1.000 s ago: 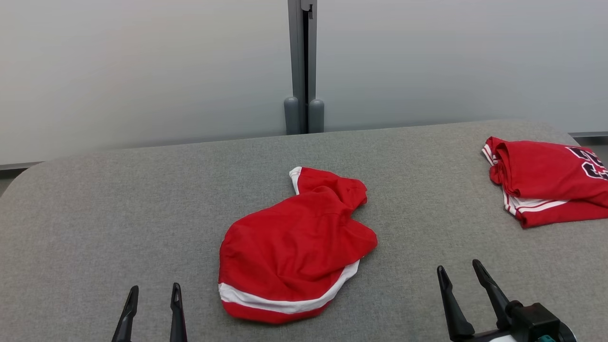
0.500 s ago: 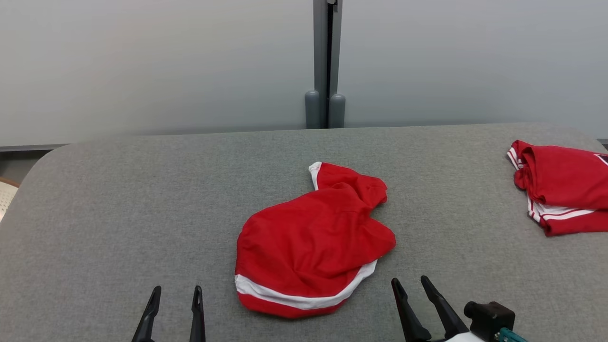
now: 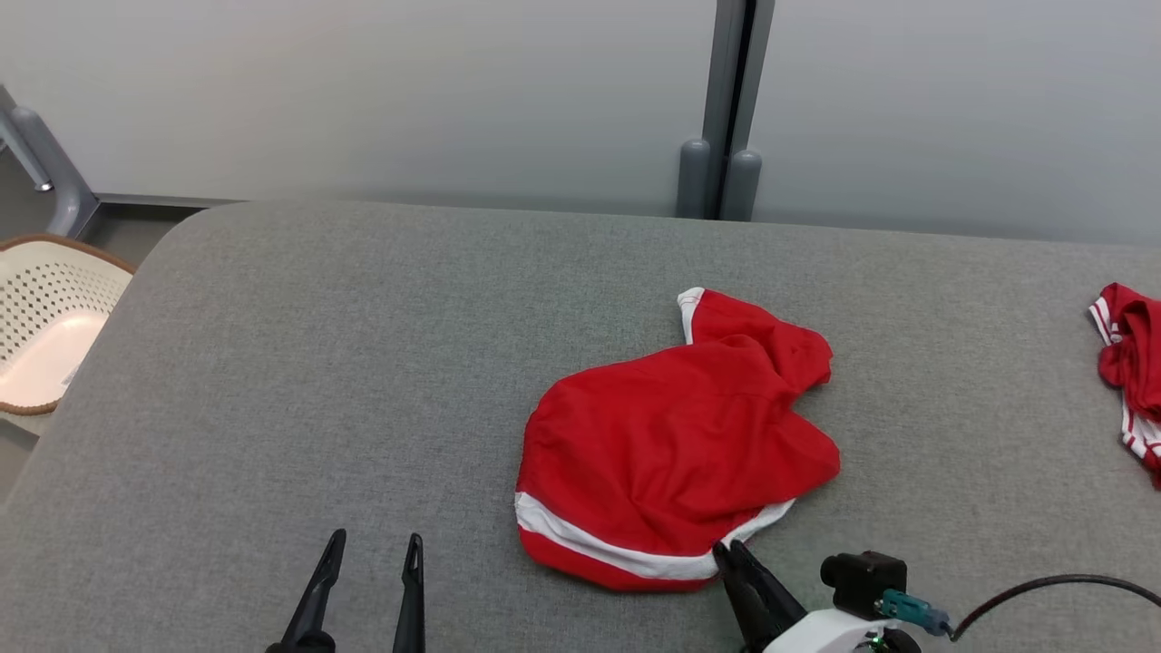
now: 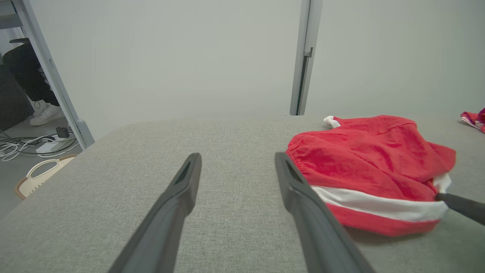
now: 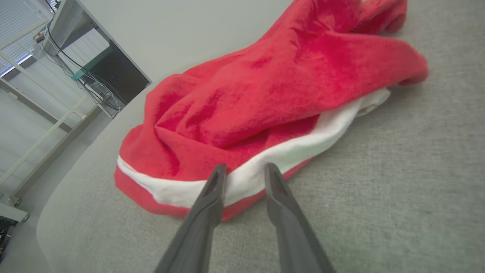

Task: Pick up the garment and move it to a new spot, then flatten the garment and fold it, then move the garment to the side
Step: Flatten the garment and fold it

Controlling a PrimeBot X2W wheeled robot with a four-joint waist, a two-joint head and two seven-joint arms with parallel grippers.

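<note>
Right gripper (image 5: 244, 167), jaws narrowly apart at the white hem (image 5: 170, 189) of the garment (image 3: 671, 435), may pinch only one thin layer, it seems, and slip off; left gripper (image 3: 376, 538) hovers, jaws wide.

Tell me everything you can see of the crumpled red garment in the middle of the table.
The red garment looks like soft knit cloth, with a white band and red edge along its near hem and a white-trimmed bit at its far end. It lies crumpled and bunched on the grey padded table, right of centre. The right gripper has its fingertips at the near hem, on the white band; whether it grips cannot be told.
</note>
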